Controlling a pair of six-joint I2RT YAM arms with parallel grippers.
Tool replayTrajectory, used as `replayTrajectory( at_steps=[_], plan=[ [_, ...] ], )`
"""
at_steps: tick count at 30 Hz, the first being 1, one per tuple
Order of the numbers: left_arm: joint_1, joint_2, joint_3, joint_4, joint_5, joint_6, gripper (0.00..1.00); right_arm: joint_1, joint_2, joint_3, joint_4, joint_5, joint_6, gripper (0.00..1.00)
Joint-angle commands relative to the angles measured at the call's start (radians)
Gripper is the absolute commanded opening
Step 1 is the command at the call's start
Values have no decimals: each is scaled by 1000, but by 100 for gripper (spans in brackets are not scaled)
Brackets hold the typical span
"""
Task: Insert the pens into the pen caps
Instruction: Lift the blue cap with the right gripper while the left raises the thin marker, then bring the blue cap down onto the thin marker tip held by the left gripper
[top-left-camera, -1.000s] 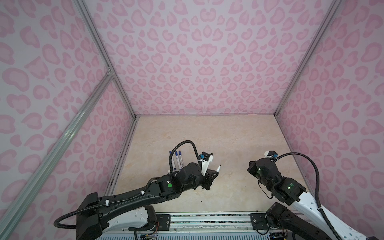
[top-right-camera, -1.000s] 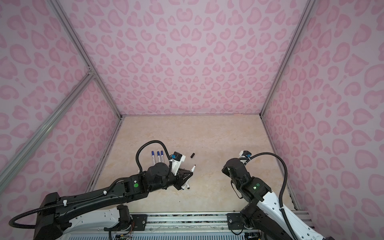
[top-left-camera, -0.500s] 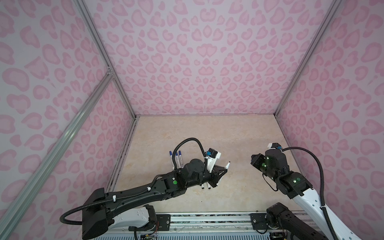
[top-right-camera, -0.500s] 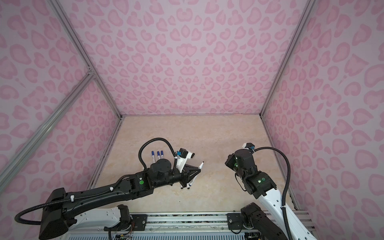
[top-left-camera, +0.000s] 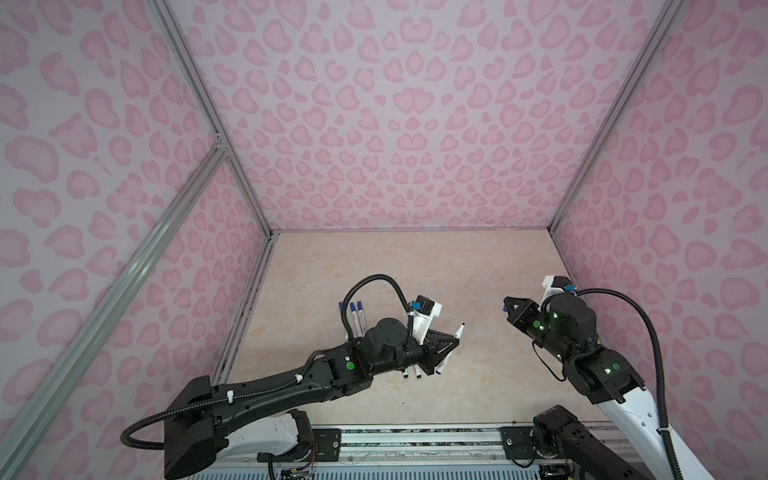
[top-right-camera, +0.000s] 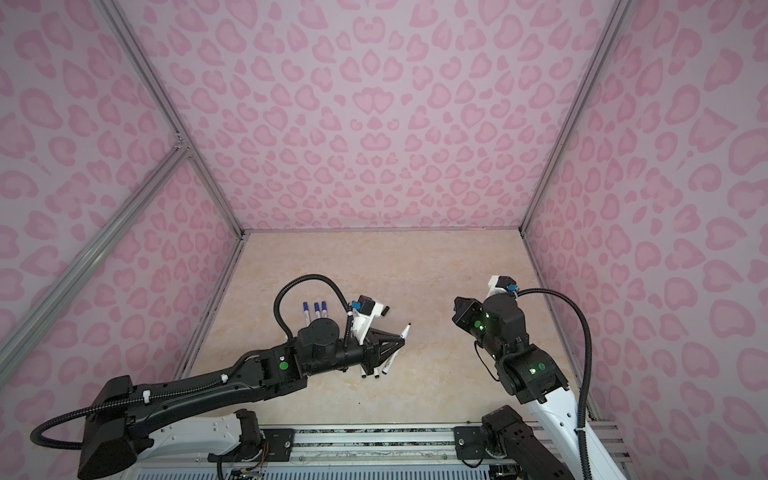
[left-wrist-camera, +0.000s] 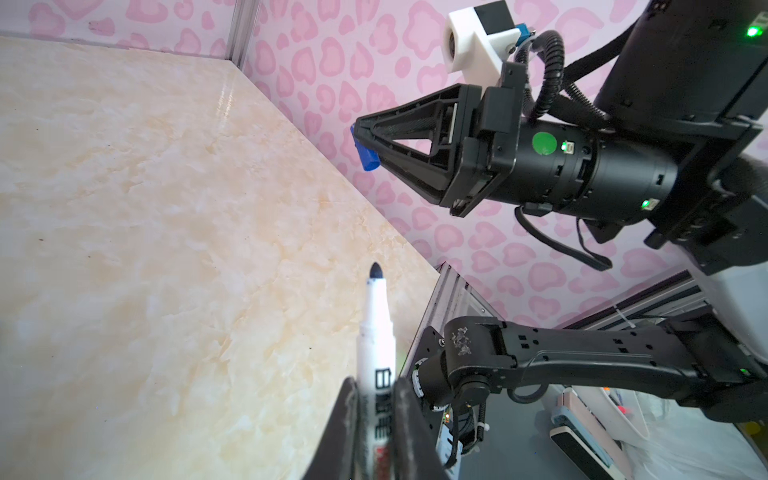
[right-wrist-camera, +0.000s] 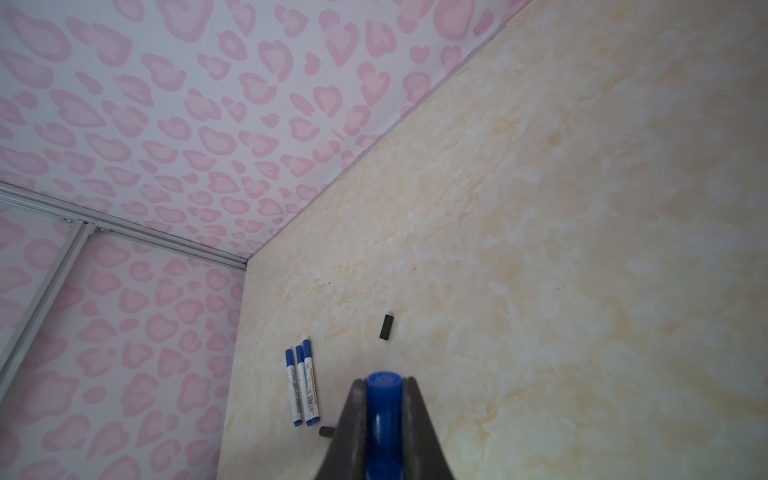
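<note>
My left gripper (top-left-camera: 453, 341) (top-right-camera: 400, 342) (left-wrist-camera: 376, 388) is shut on a white pen (top-left-camera: 449, 348) (top-right-camera: 397, 347) (left-wrist-camera: 375, 328), held above the table with its dark bare tip aimed at the right arm. The right gripper (top-left-camera: 508, 308) (top-right-camera: 457, 311) (right-wrist-camera: 383, 388) (left-wrist-camera: 360, 134) is shut on a blue pen cap (right-wrist-camera: 383, 401) (left-wrist-camera: 368, 157), held in the air facing the pen. A clear gap separates tip and cap. Three blue-capped pens (top-left-camera: 353, 316) (top-right-camera: 316, 312) (right-wrist-camera: 302, 384) lie side by side at the left. A black cap (top-right-camera: 385, 309) (right-wrist-camera: 387, 327) lies on the table.
Two more pens (top-left-camera: 412, 372) (top-right-camera: 370, 372) lie under my left gripper, mostly hidden, only their dark ends showing. A small dark piece (right-wrist-camera: 326, 431) rests near the capped pens. Pink patterned walls (top-left-camera: 407, 124) enclose the marble table (top-left-camera: 374, 266) on three sides.
The left gripper has carried the pen up and to the right. The right gripper has risen and turned to face left with the blue cap.
</note>
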Motion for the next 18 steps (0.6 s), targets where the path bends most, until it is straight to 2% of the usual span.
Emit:
replayTrajectory(
  at_steps=[1,9,18],
  plan=[
    [0,9,2,73,7,-9,3,0,-17,-14,95,-79,11,9],
    [0,37,43,48,-63,-37,3,37,-89,-50,203,-114,65,10],
    [0,37,72,0,-137,-49,3,187,-36,-62,331,-52,51,10]
  ],
)
